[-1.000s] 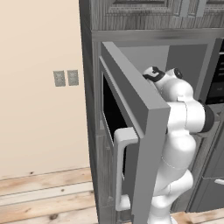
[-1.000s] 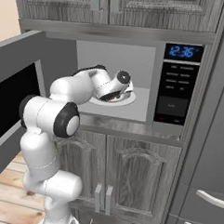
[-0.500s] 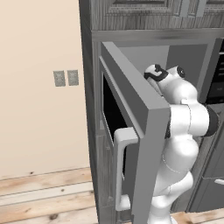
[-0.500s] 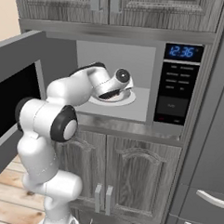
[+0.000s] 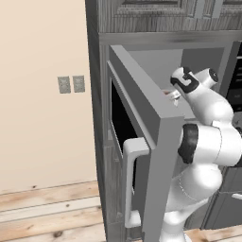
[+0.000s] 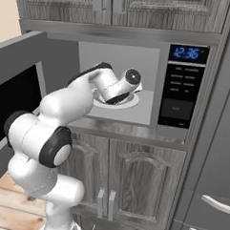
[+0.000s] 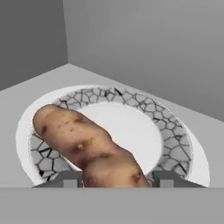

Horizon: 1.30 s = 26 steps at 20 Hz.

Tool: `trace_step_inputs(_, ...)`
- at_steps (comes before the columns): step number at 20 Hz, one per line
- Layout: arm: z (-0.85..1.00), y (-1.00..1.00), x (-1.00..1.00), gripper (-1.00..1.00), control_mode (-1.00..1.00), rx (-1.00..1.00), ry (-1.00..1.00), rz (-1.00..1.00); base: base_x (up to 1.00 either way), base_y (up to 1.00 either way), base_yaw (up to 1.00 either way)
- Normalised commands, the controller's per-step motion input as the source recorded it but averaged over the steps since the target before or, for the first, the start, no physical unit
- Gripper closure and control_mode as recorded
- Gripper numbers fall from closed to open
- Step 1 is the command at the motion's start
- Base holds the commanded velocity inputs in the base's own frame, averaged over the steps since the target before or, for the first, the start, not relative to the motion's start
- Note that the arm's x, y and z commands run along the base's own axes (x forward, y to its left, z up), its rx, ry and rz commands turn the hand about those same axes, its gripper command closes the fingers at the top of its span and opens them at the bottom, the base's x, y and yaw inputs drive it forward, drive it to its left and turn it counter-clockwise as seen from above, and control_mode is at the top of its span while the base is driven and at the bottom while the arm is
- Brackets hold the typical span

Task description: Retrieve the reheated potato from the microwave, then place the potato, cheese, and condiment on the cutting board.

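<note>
Claw (image 7: pixel 113 180) drew back a little; one potato (image 7: pixel 83 146), one plate (image 7: pixel 175 140)

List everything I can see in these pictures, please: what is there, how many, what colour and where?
potato: one, tan-brown, lying on the plate, its near end between the tool's fingertips
plate: one, white with a grey crackle rim, on the microwave floor
microwave: one, grey, door swung open, clock lit blue
cabinets: grey wood, above and below the microwave
wall plates: two, grey, on the beige wall
floor: pale wood planks
arm: one, white, reaching into the microwave
tool: one, dark-tipped, astride the potato
</note>
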Motion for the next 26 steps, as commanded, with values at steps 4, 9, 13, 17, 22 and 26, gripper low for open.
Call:
trace_step_inputs(4,0.07,-0.03,-0.83,1.00,-1.00,0.00,-0.01,0.00,0.00,0.00,0.00)
trace_step_inputs(9,0.29,0.00,-0.69,1.00,-1.00,0.00,0.00,-0.02,0.00,0.00,0.00)
trace_step_inputs(13,0.40,-0.04,-0.60,1.00,-1.00,0.00,0.00,-0.09,0.00,0.00,0.00)
trace_step_inputs(17,0.31,-0.17,-0.60,1.00,-1.00,0.00,0.05,-0.14,0.00,0.00,0.00)
trace_step_inputs(22,0.18,-0.18,-0.70,1.00,-1.00,0.00,0.03,-0.18,0.00,0.00,0.00)
trace_step_inputs(26,0.14,-0.10,-0.67,1.00,-1.00,0.08,0.12,-0.21,0.00,0.00,0.00)
